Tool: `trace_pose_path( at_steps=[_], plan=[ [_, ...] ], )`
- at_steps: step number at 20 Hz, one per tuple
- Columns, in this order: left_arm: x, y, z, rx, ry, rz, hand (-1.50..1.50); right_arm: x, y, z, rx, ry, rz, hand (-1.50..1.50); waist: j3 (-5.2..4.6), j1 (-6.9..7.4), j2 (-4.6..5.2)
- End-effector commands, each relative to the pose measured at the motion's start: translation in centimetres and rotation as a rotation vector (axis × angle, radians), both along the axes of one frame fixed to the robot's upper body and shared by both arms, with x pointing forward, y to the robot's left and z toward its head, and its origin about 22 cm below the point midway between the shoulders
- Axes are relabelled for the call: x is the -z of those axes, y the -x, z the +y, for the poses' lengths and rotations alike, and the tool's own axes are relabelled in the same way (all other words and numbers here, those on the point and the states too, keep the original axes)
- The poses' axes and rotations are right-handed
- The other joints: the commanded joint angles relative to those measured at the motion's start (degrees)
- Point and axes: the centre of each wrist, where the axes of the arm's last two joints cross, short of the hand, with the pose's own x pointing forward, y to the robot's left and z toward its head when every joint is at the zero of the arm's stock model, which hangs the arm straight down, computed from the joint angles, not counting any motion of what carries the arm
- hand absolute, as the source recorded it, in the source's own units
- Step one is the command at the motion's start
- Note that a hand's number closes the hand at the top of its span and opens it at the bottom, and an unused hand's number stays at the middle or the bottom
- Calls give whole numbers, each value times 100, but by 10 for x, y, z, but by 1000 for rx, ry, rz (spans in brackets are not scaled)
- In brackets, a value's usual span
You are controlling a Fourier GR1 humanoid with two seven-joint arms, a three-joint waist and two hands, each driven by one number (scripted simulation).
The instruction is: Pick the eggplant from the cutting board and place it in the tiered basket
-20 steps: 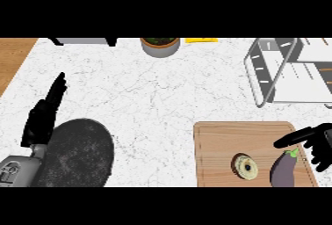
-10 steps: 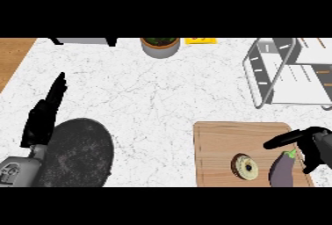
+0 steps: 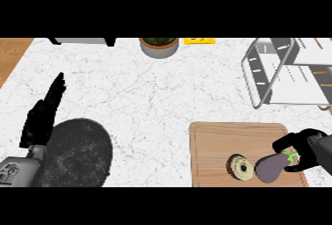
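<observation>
The eggplant (image 3: 271, 167) lies on the wooden cutting board (image 3: 224, 145) near its lower right corner, purple body pointing down-left and green stem end up toward the right hand (image 3: 310, 149). That hand comes in from the right edge with its black fingers (image 3: 290, 139) curled over the stem end and another black part showing below the stem, so it closes around the eggplant's upper end. Just left of the eggplant, touching or nearly touching it, sits a pale bagel (image 3: 241, 167) on the same board.

The tiered basket (image 3: 285, 72), a wire frame with white shelves, stands at the upper right of the white marble bench (image 3: 162, 96), well apart from the board.

The left hand (image 3: 44, 115) rests at the left side, fingers straight and pointing up, holding nothing. Beside it lies a dark round plate (image 3: 81, 154). A potted plant (image 3: 159, 45) stands at the far edge, with a yellow object (image 3: 199, 40) just to its right.
</observation>
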Motion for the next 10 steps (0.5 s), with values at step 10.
trace_pose_path(
  at_steps=[10],
  plan=[
    [4, -4, -9, 53, 5, 12, 0, -63, -47, 110, -542, 67, -520, 150, 189, 414, -37]
  ],
)
